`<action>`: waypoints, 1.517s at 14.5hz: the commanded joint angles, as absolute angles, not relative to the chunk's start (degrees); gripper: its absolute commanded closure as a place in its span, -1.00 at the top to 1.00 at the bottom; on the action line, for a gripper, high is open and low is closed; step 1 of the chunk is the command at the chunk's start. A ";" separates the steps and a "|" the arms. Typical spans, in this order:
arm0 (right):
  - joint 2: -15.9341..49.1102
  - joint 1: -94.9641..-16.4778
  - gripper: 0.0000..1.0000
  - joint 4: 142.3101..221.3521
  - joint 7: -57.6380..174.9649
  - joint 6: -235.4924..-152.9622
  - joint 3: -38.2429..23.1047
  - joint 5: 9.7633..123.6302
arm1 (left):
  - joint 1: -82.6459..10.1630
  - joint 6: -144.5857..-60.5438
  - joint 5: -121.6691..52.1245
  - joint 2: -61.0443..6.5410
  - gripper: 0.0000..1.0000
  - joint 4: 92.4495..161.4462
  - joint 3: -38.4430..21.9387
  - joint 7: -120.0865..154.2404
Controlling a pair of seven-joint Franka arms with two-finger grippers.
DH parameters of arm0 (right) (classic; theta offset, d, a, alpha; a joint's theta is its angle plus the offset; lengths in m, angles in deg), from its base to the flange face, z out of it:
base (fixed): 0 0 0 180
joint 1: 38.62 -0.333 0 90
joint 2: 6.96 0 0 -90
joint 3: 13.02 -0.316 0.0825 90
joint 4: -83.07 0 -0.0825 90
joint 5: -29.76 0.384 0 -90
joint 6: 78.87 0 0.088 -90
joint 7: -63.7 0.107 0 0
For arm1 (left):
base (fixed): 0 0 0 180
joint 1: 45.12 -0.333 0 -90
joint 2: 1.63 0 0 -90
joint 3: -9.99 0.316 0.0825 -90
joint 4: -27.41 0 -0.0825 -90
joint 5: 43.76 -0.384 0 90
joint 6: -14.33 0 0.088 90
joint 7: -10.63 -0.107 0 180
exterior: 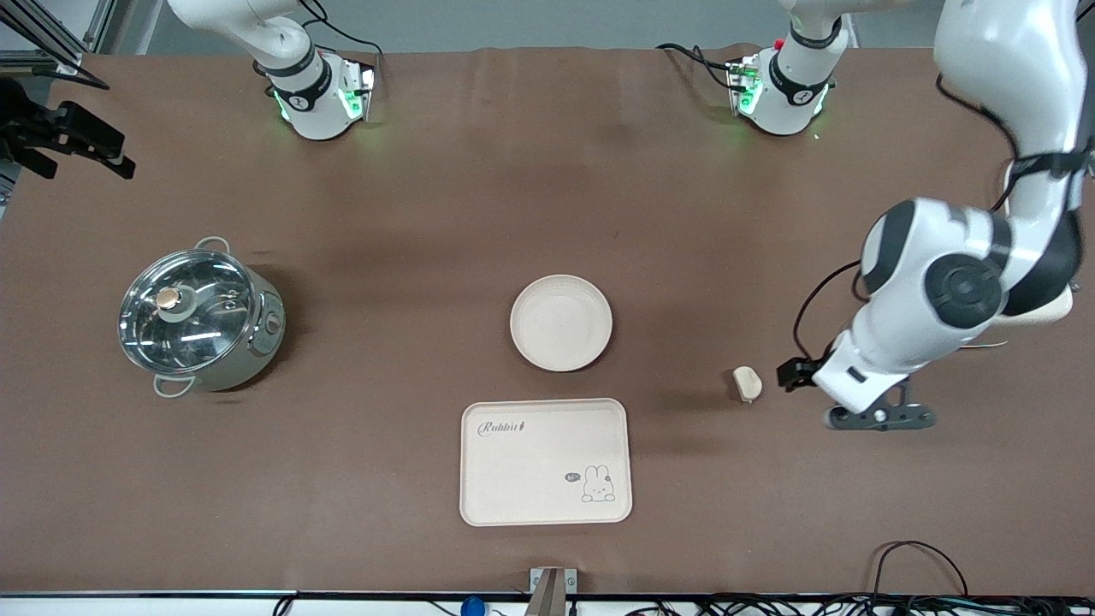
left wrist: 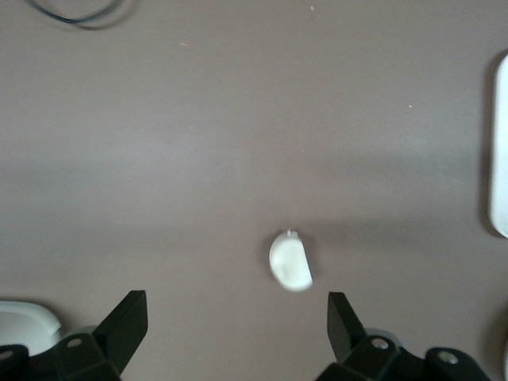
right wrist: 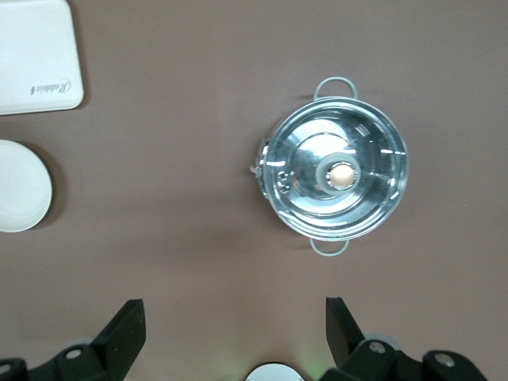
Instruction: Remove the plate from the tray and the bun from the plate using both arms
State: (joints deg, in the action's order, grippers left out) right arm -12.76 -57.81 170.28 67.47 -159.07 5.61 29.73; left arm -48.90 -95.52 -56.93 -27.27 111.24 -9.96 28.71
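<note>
Front view: the plate [exterior: 561, 322] is seen resting on the table just above the tray [exterior: 546, 461], with the bun [exterior: 747, 383] lying toward the left arm's end. The left gripper [left wrist: 238, 321] is held spread wide over the bun [left wrist: 290, 261], apparently not touching it. The right gripper [right wrist: 235, 329] is likewise parted, high over the table near the lidded pot [right wrist: 335, 176].

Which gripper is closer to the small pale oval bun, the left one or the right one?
Left. The left gripper, jaws open, hangs beside the small pale oval bun toward the left arm's end. The right gripper, also open, is high above the lidded steel pot, well away.
</note>
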 commanded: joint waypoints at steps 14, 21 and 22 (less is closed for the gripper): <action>-10.40 -53.65 1.00 171.05 58.34 -163.85 5.00 27.48 | -42.87 -72.86 -46.05 -7.00 1.00 108.62 7.66 3.33; -8.72 -53.03 1.00 171.75 57.98 -166.23 5.18 27.56 | -37.39 -72.41 -45.87 -7.52 1.00 107.22 13.50 4.12; -8.72 -53.47 1.00 171.58 58.07 -166.15 5.18 27.48 | -37.12 -72.41 -45.87 -7.52 1.00 107.13 13.50 4.38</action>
